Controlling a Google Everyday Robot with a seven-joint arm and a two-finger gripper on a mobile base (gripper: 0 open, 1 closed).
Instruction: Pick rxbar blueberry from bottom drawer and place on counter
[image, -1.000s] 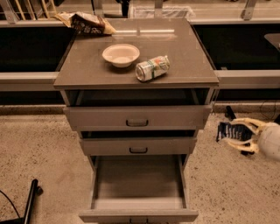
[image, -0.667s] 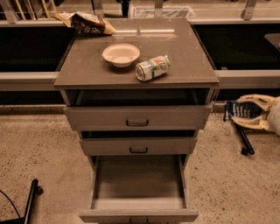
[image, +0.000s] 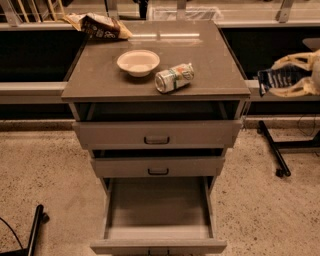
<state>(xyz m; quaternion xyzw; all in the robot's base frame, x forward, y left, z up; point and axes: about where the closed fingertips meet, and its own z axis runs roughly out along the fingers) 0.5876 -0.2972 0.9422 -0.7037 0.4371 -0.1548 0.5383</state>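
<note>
My gripper (image: 280, 80) is at the right edge of the camera view, level with the counter's front right corner and just right of it. It is shut on the rxbar blueberry (image: 278, 78), a dark navy wrapper with pale print held between the tan fingers (image: 295, 61). The bottom drawer (image: 158, 210) is pulled out and shows a plain grey inside with nothing in it. The counter (image: 210, 60) is the grey-brown top of the cabinet.
On the counter lie a white bowl (image: 138, 62), a silver-green can (image: 174, 78) on its side and a brown snack bag (image: 100, 25) at the back left. The two upper drawers (image: 157, 134) stand slightly open. A black stand leg (image: 272, 150) is on the floor at right.
My gripper has risen with the bar from beside the middle drawers up to counter height, staying at the right of the cabinet.
</note>
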